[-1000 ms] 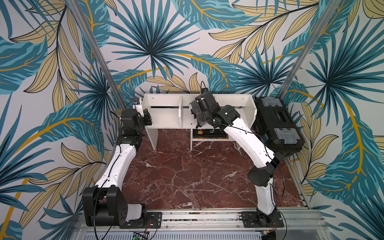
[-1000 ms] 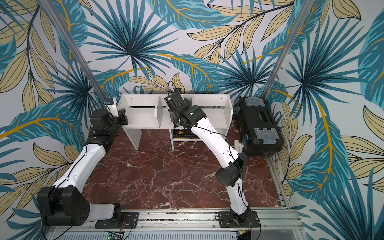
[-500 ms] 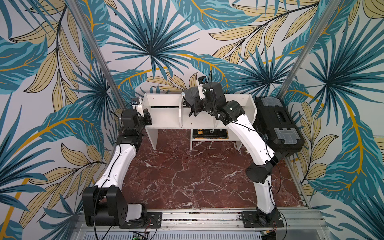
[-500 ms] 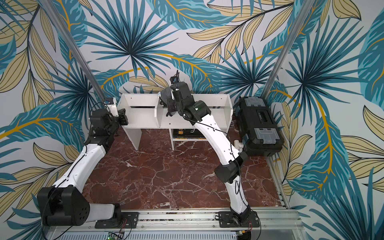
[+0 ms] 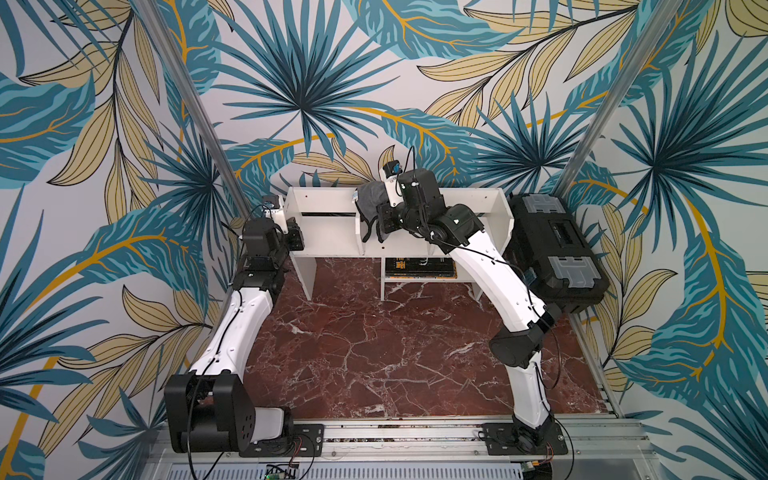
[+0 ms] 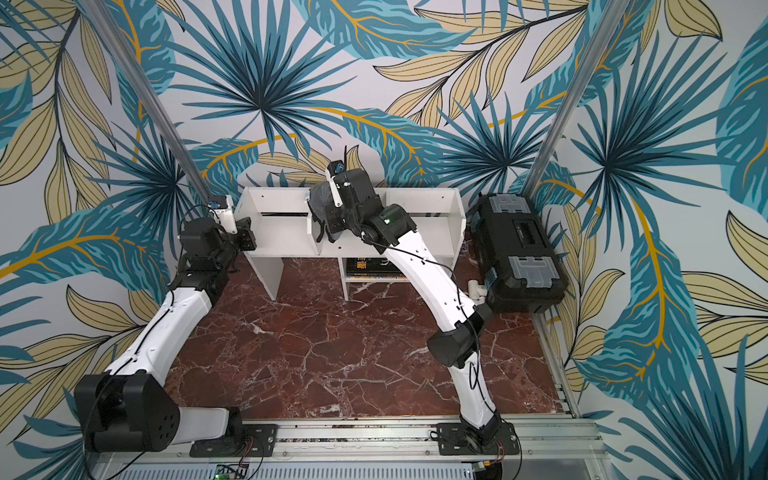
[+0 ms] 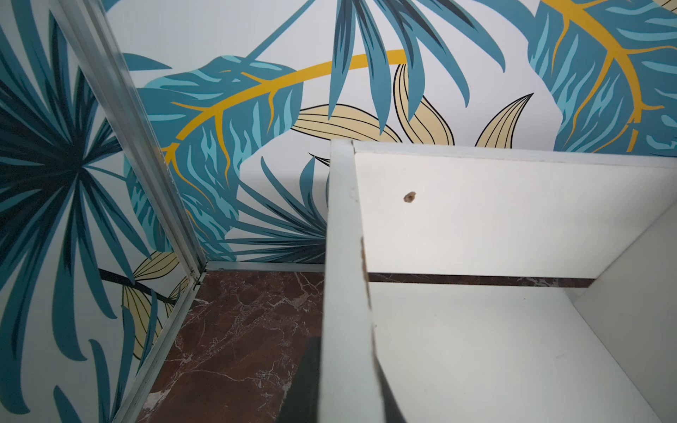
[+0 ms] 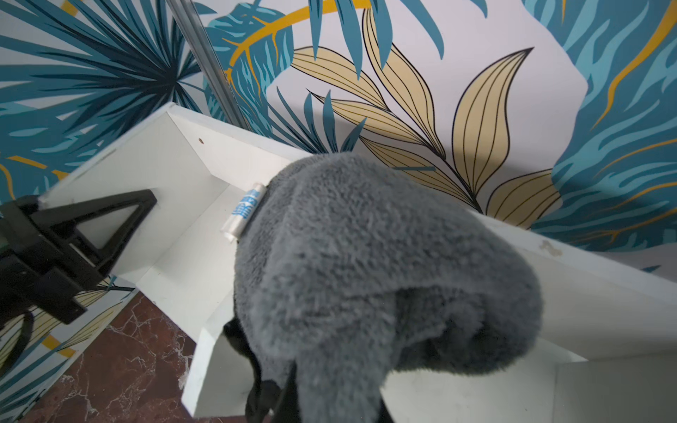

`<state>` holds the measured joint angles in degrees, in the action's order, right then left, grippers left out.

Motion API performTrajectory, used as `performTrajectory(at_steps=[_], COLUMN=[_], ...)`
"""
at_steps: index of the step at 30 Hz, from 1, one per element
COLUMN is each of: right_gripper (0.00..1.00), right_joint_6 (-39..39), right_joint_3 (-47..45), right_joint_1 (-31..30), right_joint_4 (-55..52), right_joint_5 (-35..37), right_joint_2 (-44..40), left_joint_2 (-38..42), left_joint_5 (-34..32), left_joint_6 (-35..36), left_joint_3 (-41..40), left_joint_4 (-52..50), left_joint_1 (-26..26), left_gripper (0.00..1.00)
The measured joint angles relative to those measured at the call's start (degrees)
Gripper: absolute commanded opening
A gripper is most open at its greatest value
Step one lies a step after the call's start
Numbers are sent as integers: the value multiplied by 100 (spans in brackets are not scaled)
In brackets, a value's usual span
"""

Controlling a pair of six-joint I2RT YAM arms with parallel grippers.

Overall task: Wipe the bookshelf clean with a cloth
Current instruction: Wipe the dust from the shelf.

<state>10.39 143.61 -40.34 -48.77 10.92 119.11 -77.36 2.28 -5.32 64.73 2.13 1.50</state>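
Note:
The white bookshelf (image 5: 328, 232) (image 6: 282, 232) stands against the back wall. My right gripper (image 5: 374, 208) (image 6: 328, 212) (image 8: 329, 403) is shut on the dark grey cloth (image 5: 368, 199) (image 6: 320, 203) (image 8: 366, 263). The cloth bulges over the top of the left divider, near the back board, and hides the fingertips. Its white tag (image 8: 243, 212) points into the left compartment. My left gripper (image 5: 293, 232) (image 6: 245, 230) (image 7: 348, 399) is shut on the shelf's left side board (image 7: 344, 256), with one dark finger on each face of it.
A black toolbox (image 5: 552, 245) (image 6: 515, 245) sits right of the shelf, close to my right arm's elbow. A dark book (image 5: 419, 266) (image 6: 374, 266) lies in the lower cubby. Red marble tabletop (image 5: 374, 345) spreads in front. Metal posts rise at both back corners.
My right gripper has risen out of the middle compartment and swung left and back with the cloth, onto the left divider's top. The left arm has not moved.

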Motion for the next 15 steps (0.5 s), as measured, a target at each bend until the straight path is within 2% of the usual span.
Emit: performTrajectory(at_steps=[6,9,15], right_gripper=[0,0,0], right_joint_6=[289,522,885], right_joint_3=[-789,-1154,-1366], right_joint_1=[-44,-46,-186], right_joint_4=[-566,-719,-715], right_joint_5=[557,487,-20], right_joint_2=[-745,-1047,-944], left_joint_2=[0,0,0], left_joint_5=[0,0,0], left_joint_6=[0,0,0], left_joint_3=[0,0,0], left_joint_4=[0,0,0], left_joint_1=[0,0,0], left_gripper=[0,0,0])
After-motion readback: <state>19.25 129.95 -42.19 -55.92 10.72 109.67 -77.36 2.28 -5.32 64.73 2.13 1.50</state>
